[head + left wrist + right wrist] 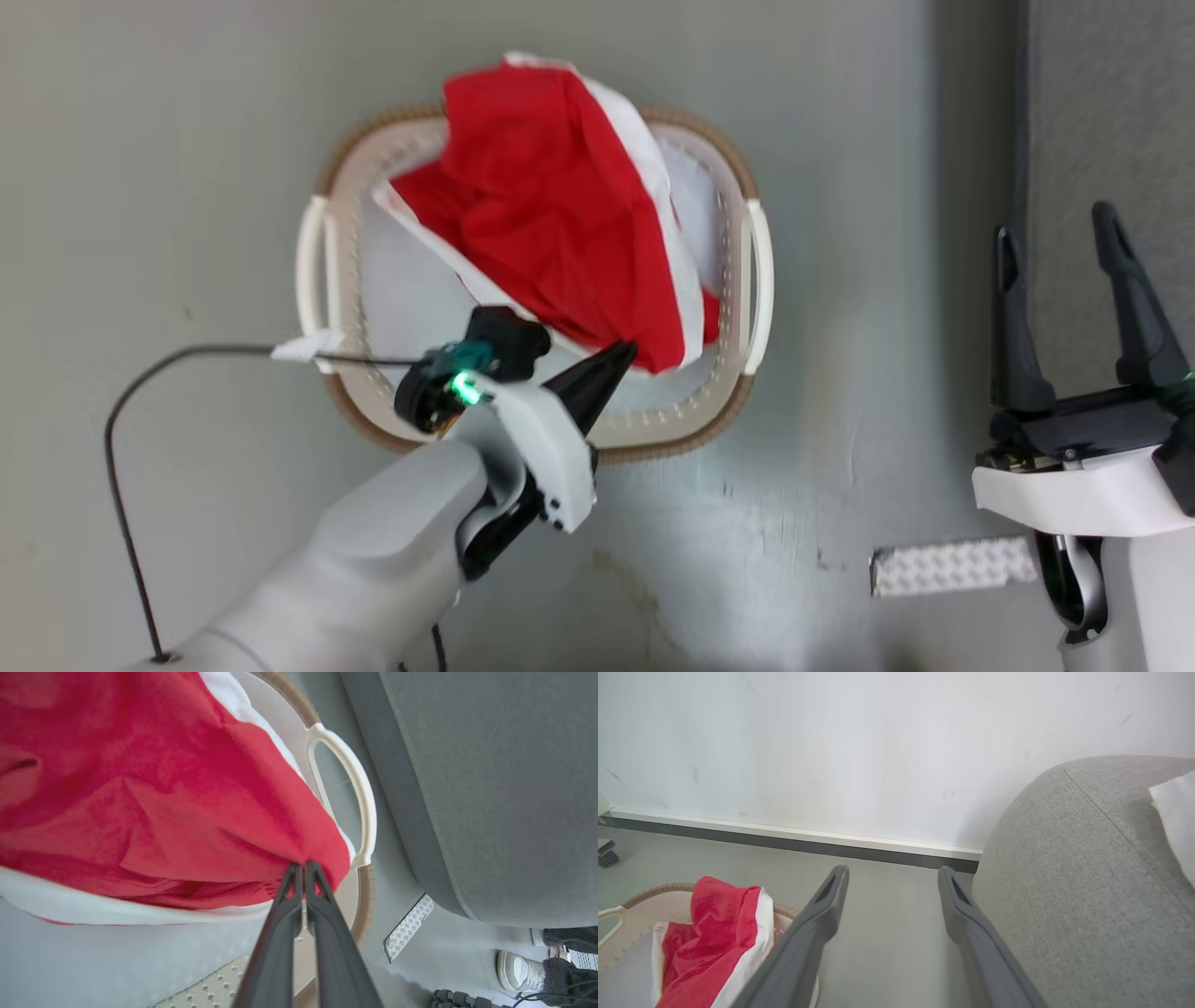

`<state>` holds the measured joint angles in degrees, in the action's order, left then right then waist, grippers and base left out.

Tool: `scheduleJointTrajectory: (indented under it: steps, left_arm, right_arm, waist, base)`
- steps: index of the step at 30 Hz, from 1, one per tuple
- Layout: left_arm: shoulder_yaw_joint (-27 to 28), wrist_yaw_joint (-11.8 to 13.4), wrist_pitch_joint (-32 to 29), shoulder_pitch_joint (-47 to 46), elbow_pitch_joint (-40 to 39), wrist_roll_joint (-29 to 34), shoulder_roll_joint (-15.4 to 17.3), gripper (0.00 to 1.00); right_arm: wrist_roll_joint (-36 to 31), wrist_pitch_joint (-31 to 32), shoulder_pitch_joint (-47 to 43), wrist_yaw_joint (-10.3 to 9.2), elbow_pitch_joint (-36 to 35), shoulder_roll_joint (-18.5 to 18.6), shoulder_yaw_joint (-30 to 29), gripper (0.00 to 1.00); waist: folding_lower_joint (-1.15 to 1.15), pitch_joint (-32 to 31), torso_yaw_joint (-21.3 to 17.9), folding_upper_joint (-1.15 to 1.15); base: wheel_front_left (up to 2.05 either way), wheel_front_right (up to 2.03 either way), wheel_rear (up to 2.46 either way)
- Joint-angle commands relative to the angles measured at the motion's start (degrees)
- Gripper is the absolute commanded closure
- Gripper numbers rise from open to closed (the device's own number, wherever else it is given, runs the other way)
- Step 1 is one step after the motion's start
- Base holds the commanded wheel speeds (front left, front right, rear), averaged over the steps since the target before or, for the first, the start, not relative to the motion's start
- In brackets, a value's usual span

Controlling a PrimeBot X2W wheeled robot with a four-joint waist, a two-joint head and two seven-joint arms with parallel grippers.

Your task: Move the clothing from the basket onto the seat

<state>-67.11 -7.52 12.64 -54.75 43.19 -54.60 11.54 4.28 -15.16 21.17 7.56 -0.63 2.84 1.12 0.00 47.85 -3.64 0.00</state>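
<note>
Gripping the red clothing [551, 205] over the basket [653, 434], left pincer [303, 864] pressed tight; right pincer [1055, 224] spread beside the seat [1087, 882].

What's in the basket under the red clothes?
Beside the clothing, the basket shows bare pale lining. The left gripper pinches the clothing's near edge. Anything beneath the red heap is covered, so I cannot tell.

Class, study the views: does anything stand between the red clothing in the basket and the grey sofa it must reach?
Nothing visible does. The clothing, pinched by the left gripper, must rise over the basket; bare floor separates it from the sofa. The open right gripper hangs near the sofa, beside that path.
</note>
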Motion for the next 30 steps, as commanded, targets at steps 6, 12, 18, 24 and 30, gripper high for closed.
scheduleJointTrajectory:
  steps: [6,12,18,24,30]
  left_arm:
    - [1.6,0.1,2.2,4.7,-4.3,-5.0,3.6,1.00]
    - [7.6,0.4,2.5,9.2,-9.4,-4.6,6.3,1.00]
    - [14.4,3.5,2.5,15.4,-18.5,-1.3,9.3,1.00]
    - [18.4,7.3,2.5,21.0,-28.9,0.4,12.3,1.00]
    - [20.7,11.5,2.4,24.6,-37.5,1.5,15.8,1.00]
  right_arm:
    - [2.7,0.0,-1.0,-0.15,4.1,0.1,1.3,0.00]
    - [4.9,0.0,-3.3,-0.15,7.5,0.1,2.2,0.00]
    - [6.5,0.0,-6.3,-0.15,10.0,0.1,2.8,0.00]
    - [7.8,0.0,-8.7,-0.15,11.9,0.1,3.5,0.00]
    - [8.6,0.0,-10.5,-0.14,13.2,0.1,4.3,0.00]
  waist:
    - [0.00,-11.4,0.9,0.00]
    - [0.00,-20.2,0.8,0.00]
    - [0.00,-27.0,1.0,0.00]
    - [0.00,-32.2,1.2,0.00]
    - [0.00,-36.2,1.1,0.00]
  base:
    - [0.00,0.00,0.00]
    - [0.00,0.00,0.00]
    - [0.00,0.00,0.00]
    - [0.00,0.00,0.00]
    - [0.00,0.00,0.00]
